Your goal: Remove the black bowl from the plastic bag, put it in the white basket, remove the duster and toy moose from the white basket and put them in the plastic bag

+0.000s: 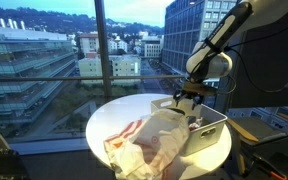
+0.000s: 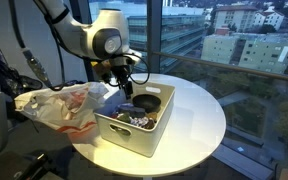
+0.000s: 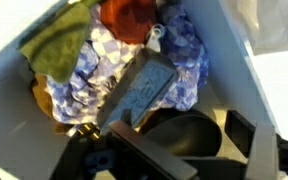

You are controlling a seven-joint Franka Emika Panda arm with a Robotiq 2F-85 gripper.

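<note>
Inside white basket, round black bowl, beside checkered blue cloth

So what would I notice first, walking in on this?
Probably the white-and-black robot arm, bent over the round white table with its gripper over a white rectangular basket. Beside the basket lies a crumpled plastic bag, and in the wrist view the basket holds a black bowl among colourful cloths. Behind everything, tall windows show city buildings.
</note>
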